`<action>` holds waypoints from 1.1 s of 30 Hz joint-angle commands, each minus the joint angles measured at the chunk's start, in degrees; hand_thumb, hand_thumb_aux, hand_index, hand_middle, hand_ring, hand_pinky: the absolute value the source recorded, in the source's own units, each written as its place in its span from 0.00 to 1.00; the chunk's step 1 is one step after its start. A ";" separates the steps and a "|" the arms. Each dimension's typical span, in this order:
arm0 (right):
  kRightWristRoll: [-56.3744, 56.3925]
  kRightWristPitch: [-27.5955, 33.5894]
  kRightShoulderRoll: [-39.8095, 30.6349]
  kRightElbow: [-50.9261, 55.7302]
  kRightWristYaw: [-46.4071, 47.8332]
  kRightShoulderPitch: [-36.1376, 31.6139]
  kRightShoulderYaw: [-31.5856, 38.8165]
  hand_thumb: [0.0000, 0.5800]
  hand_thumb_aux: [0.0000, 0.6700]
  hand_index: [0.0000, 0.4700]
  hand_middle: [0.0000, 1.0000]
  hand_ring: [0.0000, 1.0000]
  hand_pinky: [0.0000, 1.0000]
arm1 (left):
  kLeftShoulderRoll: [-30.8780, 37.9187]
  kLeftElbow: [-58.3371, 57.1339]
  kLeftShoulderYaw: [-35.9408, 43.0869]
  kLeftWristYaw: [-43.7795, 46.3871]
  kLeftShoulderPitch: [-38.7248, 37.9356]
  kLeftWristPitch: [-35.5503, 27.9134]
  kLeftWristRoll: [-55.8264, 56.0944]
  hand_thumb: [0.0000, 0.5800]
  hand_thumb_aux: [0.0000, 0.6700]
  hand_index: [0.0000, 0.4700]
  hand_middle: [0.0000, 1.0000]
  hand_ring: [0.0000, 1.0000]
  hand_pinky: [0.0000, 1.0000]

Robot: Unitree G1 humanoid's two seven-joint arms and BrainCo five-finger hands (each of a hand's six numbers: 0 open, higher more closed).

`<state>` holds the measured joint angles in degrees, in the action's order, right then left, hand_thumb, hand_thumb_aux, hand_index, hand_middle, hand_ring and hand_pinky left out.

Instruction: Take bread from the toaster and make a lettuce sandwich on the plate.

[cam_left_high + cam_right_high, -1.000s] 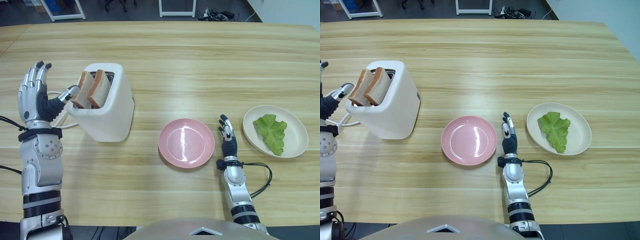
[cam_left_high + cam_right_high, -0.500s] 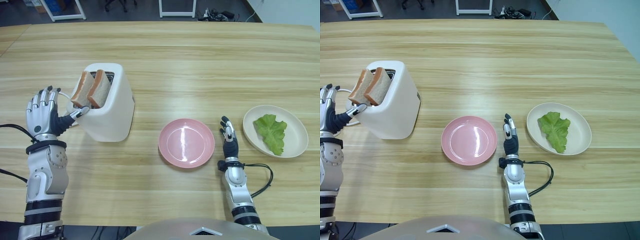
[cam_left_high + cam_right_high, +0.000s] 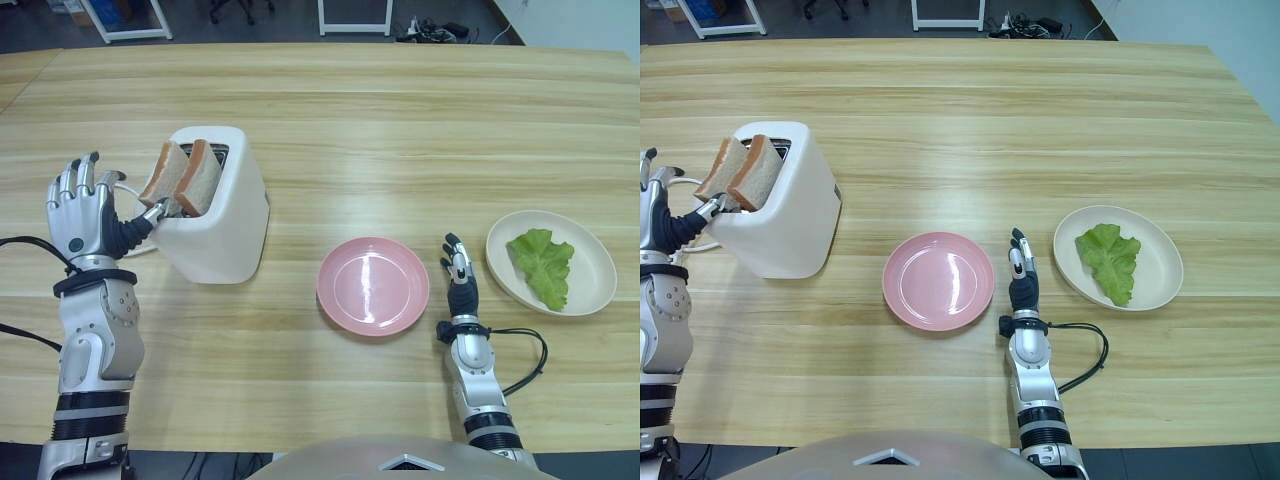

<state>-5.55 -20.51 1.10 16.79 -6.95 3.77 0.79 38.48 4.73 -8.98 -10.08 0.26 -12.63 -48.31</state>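
Note:
A white toaster [image 3: 220, 215] stands at the left of the wooden table with two bread slices [image 3: 184, 178] sticking up out of its slots. My left hand [image 3: 85, 208] is just left of it, fingers spread and upright, thumb reaching to the base of the nearer slice. It holds nothing. An empty pink plate [image 3: 373, 285] lies at the centre. My right hand [image 3: 460, 280] is held above the table between that plate and a cream plate [image 3: 590, 250], fingers straight. A lettuce leaf [image 3: 542, 265] lies on the cream plate.
The toaster's white cord [image 3: 120, 188] loops behind my left hand. A black cable [image 3: 520, 350] trails from my right wrist across the table. Chair and table legs [image 3: 355, 18] stand beyond the far edge.
My left hand dropped from beside the toaster's top and shifted slightly toward the bread. The right hand stayed put.

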 commanded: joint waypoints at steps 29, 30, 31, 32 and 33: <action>0.00 2.17 1.10 2.88 -1.53 0.16 -0.32 0.00 0.00 0.00 0.00 0.00 0.00 | -20.28 29.99 -3.99 -7.94 6.04 19.87 47.77 1.00 1.00 1.00 1.00 1.00 1.00; -0.01 2.16 1.08 3.09 -1.48 0.04 -0.26 0.00 0.00 0.00 0.00 0.00 0.00 | -22.27 30.63 -1.41 -5.67 5.41 18.36 52.16 1.00 1.00 1.00 1.00 1.00 1.00; -0.05 2.17 1.06 3.27 -1.40 -0.09 -0.18 0.00 0.00 0.00 0.00 0.00 0.00 | -24.29 30.83 1.96 -3.85 4.43 17.05 54.50 1.00 1.00 1.00 1.00 1.00 1.00; -0.07 2.20 1.01 3.39 -1.32 -0.20 -0.12 0.00 0.00 0.00 0.00 0.00 0.00 | -26.32 30.90 5.17 -2.46 3.38 15.80 56.41 1.00 1.00 1.00 1.00 1.00 1.00; -0.09 2.24 0.94 3.47 -1.22 -0.30 -0.07 0.00 0.00 0.00 0.00 0.00 0.00 | -28.07 30.97 8.28 -1.21 2.27 14.37 58.10 1.00 1.00 1.00 1.00 1.00 1.00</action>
<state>-5.59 -20.53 2.00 18.23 -8.50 2.85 0.63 13.46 35.20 -6.05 -13.65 4.73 4.56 6.42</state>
